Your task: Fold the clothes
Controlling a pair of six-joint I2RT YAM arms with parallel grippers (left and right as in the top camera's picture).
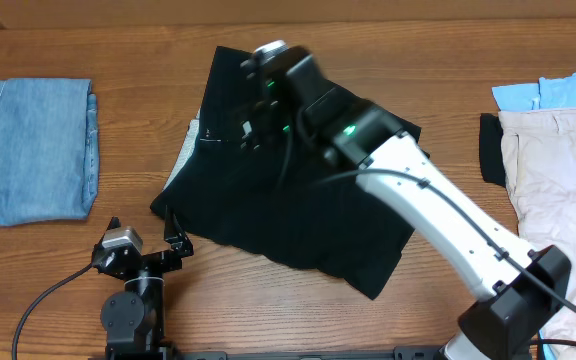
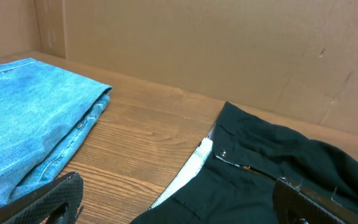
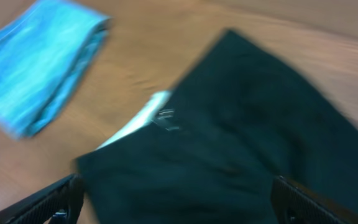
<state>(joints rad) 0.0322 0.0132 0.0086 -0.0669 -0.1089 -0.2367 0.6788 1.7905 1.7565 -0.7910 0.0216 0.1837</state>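
Black shorts (image 1: pixel 288 200) lie spread mid-table, their upper part hidden under the right arm; the right wrist view is blurred. Right gripper (image 1: pixel 246 100) hovers above them, jaws wide, empty. Left gripper (image 1: pixel 146 235) at 7 o'clock, likewise wide, empty. Folded denim (image 1: pixel 33 150) at 9 o'clock, bare table (image 1: pixel 138 110) between; beige pile (image 1: pixel 558 180) at 3, cut off

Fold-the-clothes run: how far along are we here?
Done: denim lies folded at the left. In hand: black shorts lie spread in the middle; right pincer is open above them, left pincer open beside them, neither gripping. Left: finishing the shorts, then the beige garment and light blue garment piled at the right edge.
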